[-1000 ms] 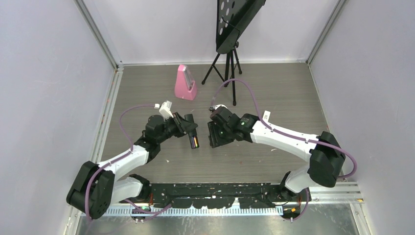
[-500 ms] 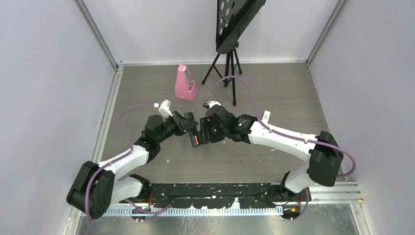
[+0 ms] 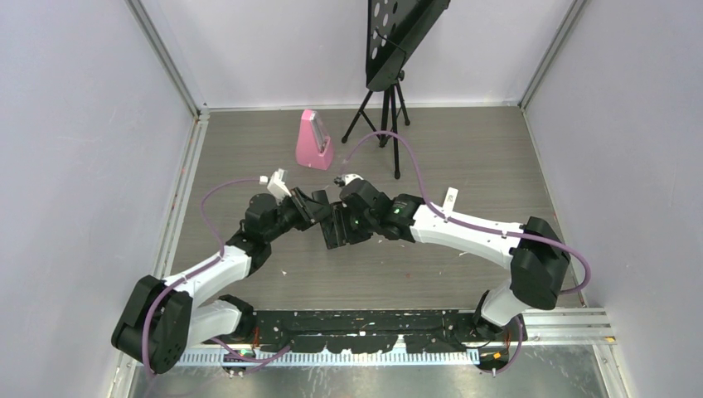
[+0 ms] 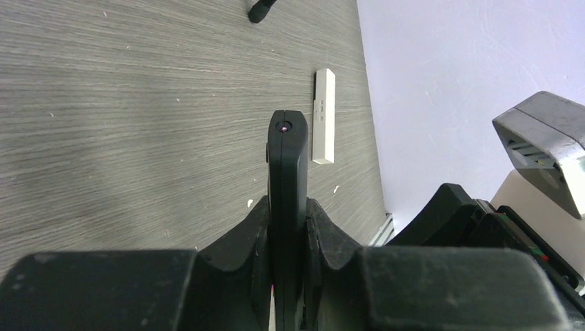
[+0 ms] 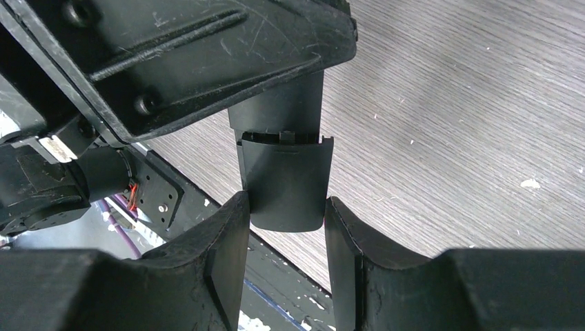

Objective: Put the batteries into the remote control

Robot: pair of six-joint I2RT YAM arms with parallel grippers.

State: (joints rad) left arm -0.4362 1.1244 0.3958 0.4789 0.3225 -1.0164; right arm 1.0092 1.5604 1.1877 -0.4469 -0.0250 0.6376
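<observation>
Since a second ago the right gripper (image 5: 286, 207) has swung left to meet the remote control (image 4: 286, 172). We note the remote held off the table (image 3: 464, 157), on the near side of the pink metronome (image 3: 314, 141), edge-on, clenched in the left gripper (image 4: 286, 224). The right gripper pinches the back cover (image 5: 285, 176), which sits at the remote's end.

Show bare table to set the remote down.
Bare: far right, between tripod and right wall; near strip along the base rail; far left of the metronome. Crowded: centre, where left fingers hold the remote and right fingers its back cover.
</observation>
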